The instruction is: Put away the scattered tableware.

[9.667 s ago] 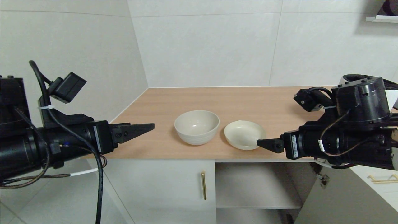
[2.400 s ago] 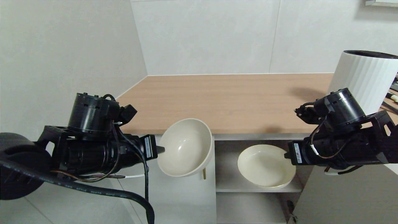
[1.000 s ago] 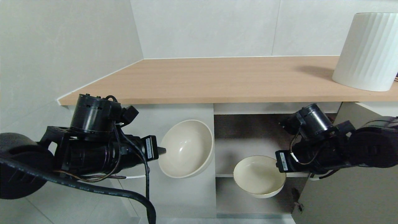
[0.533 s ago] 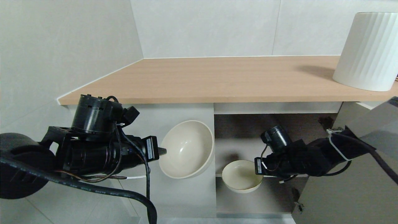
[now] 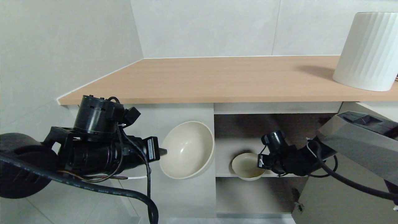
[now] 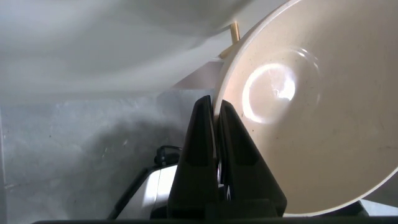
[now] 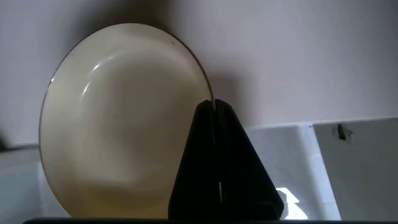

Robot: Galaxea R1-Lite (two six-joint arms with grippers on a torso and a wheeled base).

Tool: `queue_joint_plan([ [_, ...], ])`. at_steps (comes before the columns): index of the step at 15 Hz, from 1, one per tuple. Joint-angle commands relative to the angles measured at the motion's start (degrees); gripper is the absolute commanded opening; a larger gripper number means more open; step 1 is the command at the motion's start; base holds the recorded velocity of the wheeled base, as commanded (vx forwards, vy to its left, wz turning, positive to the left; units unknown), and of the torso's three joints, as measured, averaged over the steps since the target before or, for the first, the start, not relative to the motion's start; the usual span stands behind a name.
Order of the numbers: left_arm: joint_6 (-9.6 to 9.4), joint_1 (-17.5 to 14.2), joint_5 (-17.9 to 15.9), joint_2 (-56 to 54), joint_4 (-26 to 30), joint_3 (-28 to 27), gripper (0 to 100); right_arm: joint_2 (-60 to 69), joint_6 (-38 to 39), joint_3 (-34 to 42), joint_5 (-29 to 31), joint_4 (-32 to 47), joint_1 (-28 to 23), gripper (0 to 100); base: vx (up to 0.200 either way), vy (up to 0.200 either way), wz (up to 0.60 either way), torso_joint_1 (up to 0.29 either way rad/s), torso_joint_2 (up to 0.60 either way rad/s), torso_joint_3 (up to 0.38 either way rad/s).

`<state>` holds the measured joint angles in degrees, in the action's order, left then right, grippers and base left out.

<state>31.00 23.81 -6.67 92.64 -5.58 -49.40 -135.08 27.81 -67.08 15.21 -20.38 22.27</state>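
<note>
Head view: dish (image 5: pixel 245 165) at cabinet shelf (image 5: pixel 225 155); wrist views: left tool (image 6: pixel 216 102) clamped on bowl (image 6: pixel 298 106), right tool (image 7: pixel 214 106) clamped on dish.

The left arm (image 5: pixel 93 152) lay level at the near left, its gripper (image 5: pixel 164 151) pinched tight on the rim of a tilted bowl (image 5: pixel 188 151). The right arm (image 5: pixel 298 160) extended low and farther in, pointing left, its gripper (image 5: pixel 260 162) clamped on a dish (image 5: pixel 245 165) rim.

Pale tiled walls (image 5: pixel 202 28), wooden countertop (image 5: pixel 217 77), white cabinet (image 5: pixel 192 199) with open shelf (image 5: pixel 225 161), ribbed white container (image 5: pixel 367 49) on top.
</note>
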Motion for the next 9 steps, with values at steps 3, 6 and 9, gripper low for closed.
queue_joint_plan([
  [3, 0.02, 0.01, -0.01, 0.44, -0.04, 0.00, 0, -3.34, 0.05, -2.52, 2.54, -0.10, -1.71, 0, 0.000, 0.000, 0.00, 0.000, 0.00, 0.000],
  [6, 0.02, 0.01, -0.01, 0.62, -0.04, 0.00, 0, -4.31, 1.46, -4.90, 3.68, -0.10, -2.41, 0, 0.000, 0.000, 0.00, 0.000, 0.00, 0.000],
  [9, 0.02, 0.01, -0.01, 0.97, -0.04, 0.00, 0, -5.10, 1.55, -6.04, 4.47, -0.10, -2.58, 0, 0.000, 0.000, 0.00, 0.000, 0.00, 0.000],
])
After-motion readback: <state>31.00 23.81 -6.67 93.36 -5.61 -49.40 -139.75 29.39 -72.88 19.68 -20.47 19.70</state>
